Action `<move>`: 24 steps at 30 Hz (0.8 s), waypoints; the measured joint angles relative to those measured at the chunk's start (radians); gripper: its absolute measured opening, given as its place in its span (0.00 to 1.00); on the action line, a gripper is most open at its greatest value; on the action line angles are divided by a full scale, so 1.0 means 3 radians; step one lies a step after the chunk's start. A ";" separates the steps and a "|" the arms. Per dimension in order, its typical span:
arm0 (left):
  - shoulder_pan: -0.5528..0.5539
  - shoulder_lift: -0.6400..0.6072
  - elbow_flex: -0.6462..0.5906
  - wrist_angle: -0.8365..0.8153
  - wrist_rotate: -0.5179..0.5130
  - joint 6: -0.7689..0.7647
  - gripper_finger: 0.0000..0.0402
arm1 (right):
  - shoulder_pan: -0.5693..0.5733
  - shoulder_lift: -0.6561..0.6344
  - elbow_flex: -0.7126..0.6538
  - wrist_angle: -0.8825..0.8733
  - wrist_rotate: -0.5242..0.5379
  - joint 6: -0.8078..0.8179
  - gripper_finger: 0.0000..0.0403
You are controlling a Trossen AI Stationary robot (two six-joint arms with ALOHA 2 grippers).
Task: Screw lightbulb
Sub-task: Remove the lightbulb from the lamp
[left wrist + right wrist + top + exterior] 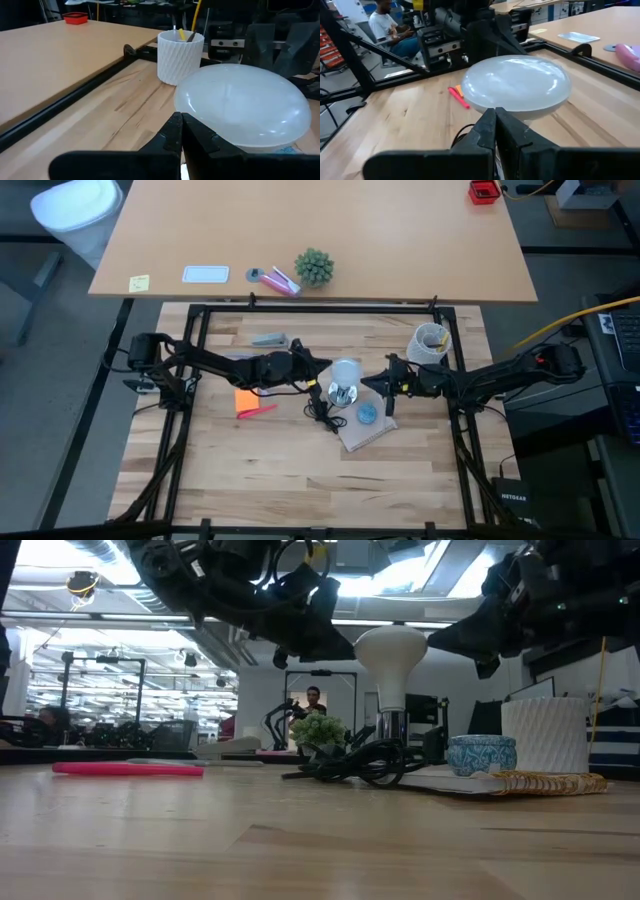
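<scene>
Lightbulb [245, 107] base hidden behind left fingers [172, 135].

Overhead, table-level, 2 wrist cams; all share lightbulb [345, 372].

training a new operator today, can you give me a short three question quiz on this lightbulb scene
1. True or false: the lightbulb stands upright in the socket, globe up.
2. Both hands, left hand and right hand, are: A) wide open B) shut C) gripping the pink pen.
3. Which white ribbed item stands on the right arm's side of the bulb?

Key
1. True
2. B; they flank the bulb from either side, not gripping it.
3. The white cup, with a small blue bowl just before it.
</scene>
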 joint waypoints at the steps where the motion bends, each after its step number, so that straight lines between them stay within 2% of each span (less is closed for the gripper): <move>1: -0.0018 0.0000 0.0000 -0.0001 -0.0002 0.0000 0.00 | 0.0001 0.0000 0.0000 0.0000 0.0004 -0.0001 0.03; 13: -0.0191 -0.0003 -0.0003 -0.0010 -0.0085 0.0000 0.00 | 0.0004 -0.0005 -0.0001 -0.0056 0.0067 0.0062 0.03; 24: -0.0261 -0.0011 -0.0008 -0.0054 -0.0107 -0.0049 0.00 | -0.0001 -0.0005 -0.0006 -0.0105 0.0578 0.0163 0.03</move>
